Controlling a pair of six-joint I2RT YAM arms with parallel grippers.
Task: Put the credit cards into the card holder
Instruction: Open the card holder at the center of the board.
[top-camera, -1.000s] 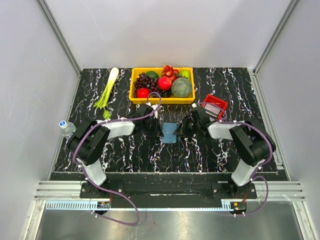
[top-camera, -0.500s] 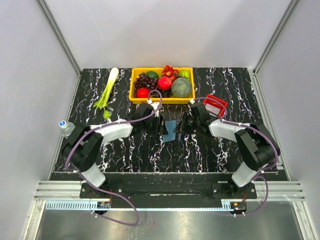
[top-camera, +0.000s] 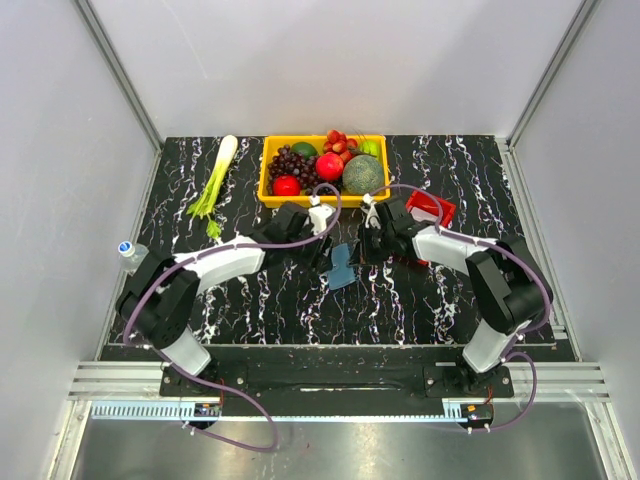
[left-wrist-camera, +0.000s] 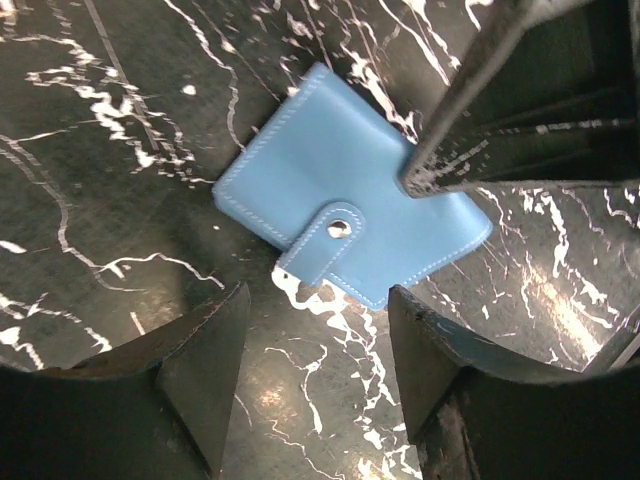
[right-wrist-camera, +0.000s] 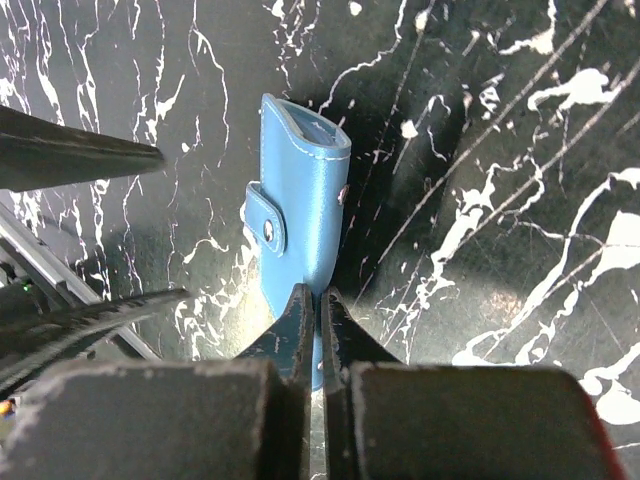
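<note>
Black white-veined surface (top-camera: 260, 300). Small red plastic tray (top-camera: 441, 206) sits at 2 o'clock of the target, half hidden by the right arm. Pale-blue stitched card holder (left-wrist-camera: 340, 180) is held tilted up off the surface between both claws. In the left wrist view its long axis runs 10-to-4 o'clock, at 12 o'clock of the left claw (left-wrist-camera: 315, 370), which is parted wide, empty and clear of it. Right claw (right-wrist-camera: 310, 305) is fully closed and nearer, tips touching the holder. Pinching it. Snap tab (left-wrist-camera: 322, 245) is fastened. Credit cards not discernible.
</note>
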